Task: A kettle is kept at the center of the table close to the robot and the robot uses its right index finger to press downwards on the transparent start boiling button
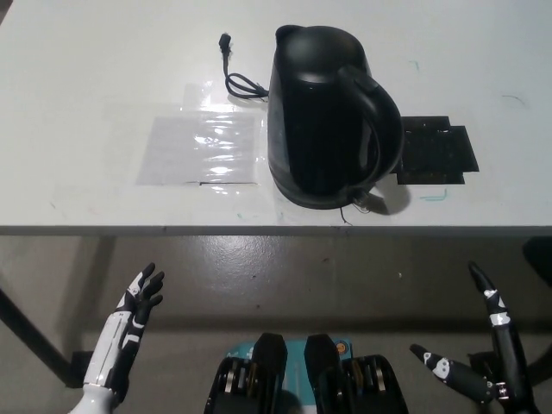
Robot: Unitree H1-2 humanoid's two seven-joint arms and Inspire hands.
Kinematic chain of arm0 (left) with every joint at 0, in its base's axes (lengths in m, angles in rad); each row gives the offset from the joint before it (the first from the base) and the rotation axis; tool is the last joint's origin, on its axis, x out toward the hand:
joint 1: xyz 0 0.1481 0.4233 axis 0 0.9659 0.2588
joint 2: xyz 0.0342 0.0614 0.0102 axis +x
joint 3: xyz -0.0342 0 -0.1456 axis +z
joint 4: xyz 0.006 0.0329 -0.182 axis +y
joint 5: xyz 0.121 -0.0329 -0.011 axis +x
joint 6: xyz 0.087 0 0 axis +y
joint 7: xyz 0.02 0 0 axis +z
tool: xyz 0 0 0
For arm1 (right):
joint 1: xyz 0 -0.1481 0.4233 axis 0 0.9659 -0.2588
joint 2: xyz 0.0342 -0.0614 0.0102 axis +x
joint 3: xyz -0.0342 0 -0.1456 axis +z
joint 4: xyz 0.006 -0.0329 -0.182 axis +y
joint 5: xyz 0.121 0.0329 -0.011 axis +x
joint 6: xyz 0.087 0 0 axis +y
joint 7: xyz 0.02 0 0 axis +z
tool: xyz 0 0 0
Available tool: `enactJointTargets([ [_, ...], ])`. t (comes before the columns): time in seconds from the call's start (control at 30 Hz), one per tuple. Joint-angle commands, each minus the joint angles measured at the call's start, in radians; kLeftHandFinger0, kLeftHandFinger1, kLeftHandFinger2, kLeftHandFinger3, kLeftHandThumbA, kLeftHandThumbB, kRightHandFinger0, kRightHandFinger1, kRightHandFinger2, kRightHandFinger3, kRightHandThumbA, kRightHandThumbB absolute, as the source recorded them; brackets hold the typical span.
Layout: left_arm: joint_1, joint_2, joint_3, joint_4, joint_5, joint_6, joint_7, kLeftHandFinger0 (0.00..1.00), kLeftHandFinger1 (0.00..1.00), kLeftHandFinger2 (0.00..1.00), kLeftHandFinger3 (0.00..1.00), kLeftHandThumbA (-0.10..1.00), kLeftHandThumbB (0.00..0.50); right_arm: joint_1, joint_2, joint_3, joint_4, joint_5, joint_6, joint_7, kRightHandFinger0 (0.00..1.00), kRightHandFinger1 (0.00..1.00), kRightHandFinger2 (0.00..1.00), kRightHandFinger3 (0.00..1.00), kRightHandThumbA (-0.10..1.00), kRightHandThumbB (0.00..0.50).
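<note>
A black kettle (332,116) stands upright on the white counter (86,69), in the upper middle of the frame and close to the counter's near edge. Its body is dark and slightly glossy, wider at the base than at the lid. The pointed spout sits at its upper left, toward the far side of the counter, and the big looped handle curves down its right side toward the lower right. So seen from above its long line runs from spout at upper left to handle at lower right. At the foot of the handle, near the base, a small clear tab (360,202) sticks out toward the counter's edge; it is too small to make out more.

A thin black cord (235,76) curls out from behind the kettle at its upper left and ends in a small plug lying on the counter. Just left of the kettle lies a clear shiny plastic sheet (203,148), flat on the surface. To the right, partly behind the handle, is a flat black patch (438,153).

Both hands are low in the frame, below the counter's edge and well apart from the kettle. The white left hand (138,300) rests at lower left with its fingers spread upward, holding nothing. The black right hand (483,362) is at lower right, one finger pointing up and another stretched out to the left, also spread and grasping nothing.
</note>
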Motion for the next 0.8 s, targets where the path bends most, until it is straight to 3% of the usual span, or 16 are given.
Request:
enactJointTargets([
  [0.0, -0.001, 0.008, 0.003, -0.009, -0.016, -0.027, -0.007, 1.0, 1.0, 1.0, 1.0, 0.95, 0.147, -0.028, -0.019, 0.007, -0.008, 0.034, -0.053, -0.026, 1.0, 1.0, 1.0, 1.0, 1.0, 0.353],
  [0.2, -0.002, 0.008, 0.001, -0.014, -0.012, -0.021, -0.007, 1.0, 1.0, 1.0, 1.0, 0.96, 0.144, -0.033, -0.026, 0.018, -0.008, 0.042, -0.053, -0.036, 1.0, 1.0, 1.0, 1.0, 1.0, 0.325],
  [0.77, -0.002, 0.007, 0.002, -0.015, -0.012, -0.016, -0.004, 1.0, 1.0, 1.0, 1.0, 0.97, 0.183, -0.036, -0.034, 0.027, -0.009, 0.058, -0.053, -0.031, 1.0, 1.0, 1.0, 1.0, 1.0, 0.328],
])
